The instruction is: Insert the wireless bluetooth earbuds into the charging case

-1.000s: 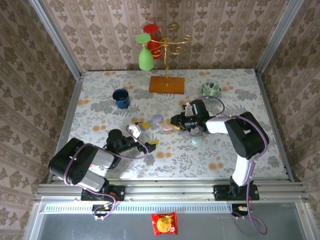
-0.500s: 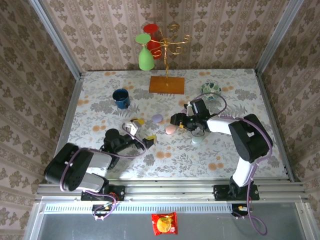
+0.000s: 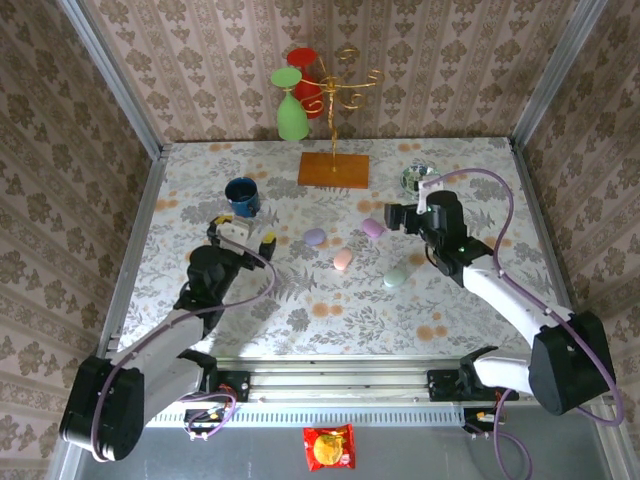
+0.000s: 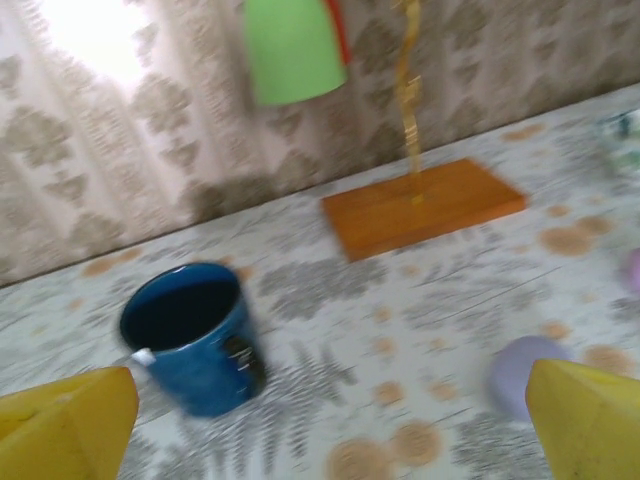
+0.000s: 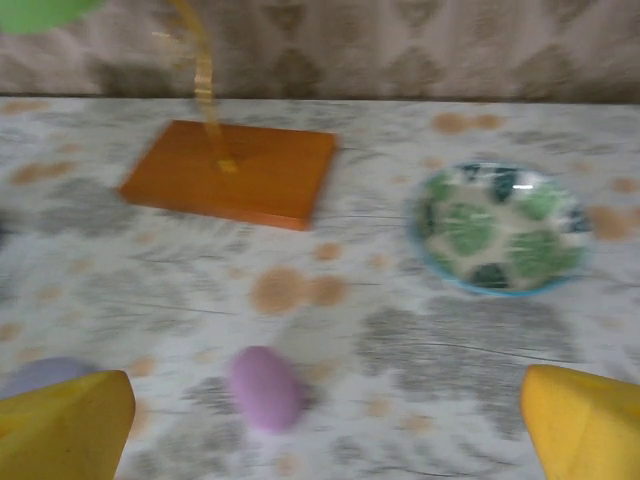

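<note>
While left claw (image 4: 330, 425) and right claw (image 5: 328, 420) gape, lilac case (image 5: 265, 387) lies loose.

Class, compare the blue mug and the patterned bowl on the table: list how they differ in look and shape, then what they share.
Colour: the blue mug is dark blue; the patterned bowl shows green and white shapes inside a pale blue rim. Shape: the mug is tall and steep-walled; the bowl is shallow and wide. Both stand upright, mouths up, on the flowered table.
</note>
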Action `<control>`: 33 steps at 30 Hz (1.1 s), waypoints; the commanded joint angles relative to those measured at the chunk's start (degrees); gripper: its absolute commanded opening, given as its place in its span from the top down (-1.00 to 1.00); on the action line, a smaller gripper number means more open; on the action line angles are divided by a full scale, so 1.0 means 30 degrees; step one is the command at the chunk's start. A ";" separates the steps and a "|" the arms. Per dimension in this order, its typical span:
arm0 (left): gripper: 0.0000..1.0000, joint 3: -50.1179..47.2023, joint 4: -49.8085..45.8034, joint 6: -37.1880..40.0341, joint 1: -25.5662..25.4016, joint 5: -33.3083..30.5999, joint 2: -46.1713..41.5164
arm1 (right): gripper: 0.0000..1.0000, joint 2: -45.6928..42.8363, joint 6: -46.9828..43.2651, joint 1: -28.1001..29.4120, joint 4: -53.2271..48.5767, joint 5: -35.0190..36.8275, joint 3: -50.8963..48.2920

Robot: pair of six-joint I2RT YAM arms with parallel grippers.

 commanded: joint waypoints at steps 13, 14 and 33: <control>-1.00 0.1200 0.5132 -0.1254 0.6383 0.0568 0.8984 | -1.00 0.5173 -0.2183 -0.4197 0.9524 -0.0070 -0.4126; -1.00 0.1276 0.5559 -0.1401 0.6649 0.0822 0.9650 | -1.00 0.5069 -0.2026 -0.4552 0.9496 -0.0851 -0.4213; -1.00 0.1900 0.5114 -0.1585 0.6854 0.0919 1.0568 | -1.00 0.5614 -0.1517 -0.5793 1.3514 -0.3807 -0.6293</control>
